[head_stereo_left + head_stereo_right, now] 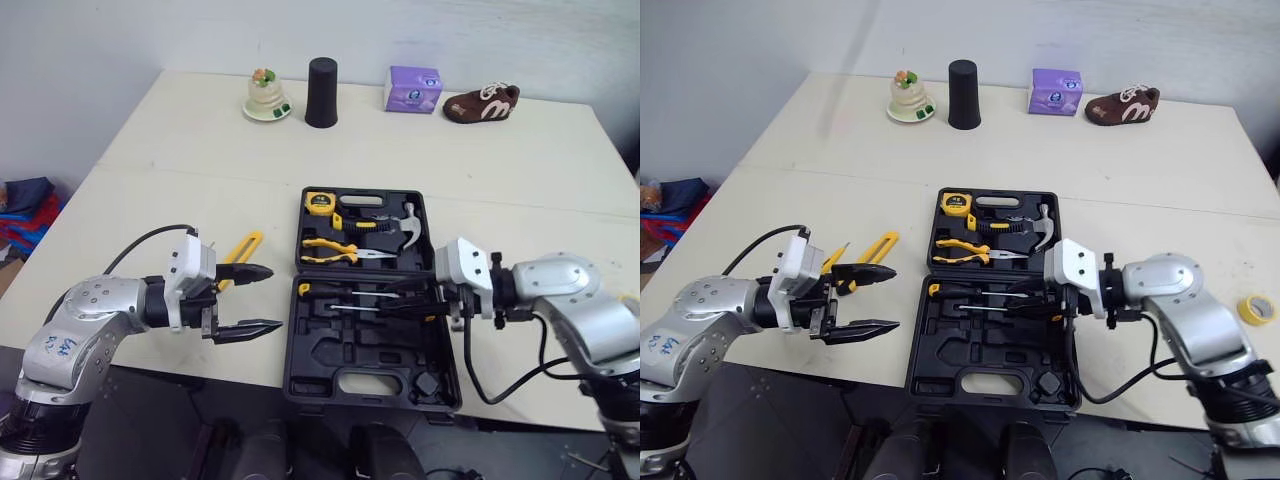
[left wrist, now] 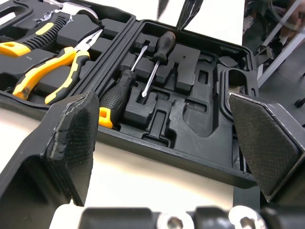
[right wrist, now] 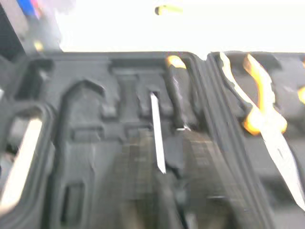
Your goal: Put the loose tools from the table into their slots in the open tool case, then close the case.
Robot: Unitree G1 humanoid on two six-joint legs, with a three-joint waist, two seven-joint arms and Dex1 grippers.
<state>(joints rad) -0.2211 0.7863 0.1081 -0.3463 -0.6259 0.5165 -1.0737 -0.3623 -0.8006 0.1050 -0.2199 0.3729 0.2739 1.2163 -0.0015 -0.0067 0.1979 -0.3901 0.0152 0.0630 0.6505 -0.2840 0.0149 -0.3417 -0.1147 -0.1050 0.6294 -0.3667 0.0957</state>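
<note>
Tool case [image 1: 292,350] lies open at table centre, lid half at 12 o'clock, base half at 6 o'clock.
- Lid half: tape measure [image 1: 320,202] in the 10 o'clock corner, pliers [image 1: 330,250] below it, hammer [image 1: 400,225] at 2 o'clock. All are seated.
- Base half: two screwdrivers along the edge nearest the hinge. The yellow-tipped screwdriver [image 2: 116,93] and the black-handled screwdriver [image 2: 161,50] lie side by side, handles pointing opposite ways. The other slots in this half are unfilled.
- Loose tool: a yellow knife [image 1: 242,250] on the table at 9 o'clock of the case, near the hinge line and just off the case wall.

Left gripper [image 1: 272,298] hovers at 9 o'clock of the base half. Fingers are spread wide with nothing between them. The knife sits just past the upper finger, not touching.

Right gripper [image 1: 405,298] is over the base half, coming in from 3 o'clock, right at the handle of the black-handled screwdriver. Can't tell whether it's gripping or apart, since the wrist view is smeared.

Along the 12 o'clock table edge: figurine cup [image 1: 266,96], black cylinder [image 1: 322,92], purple box [image 1: 413,88], brown shoe [image 1: 481,103]. Yellow tape roll [image 1: 1252,308] at 3 o'clock, well apart from the case.
</note>
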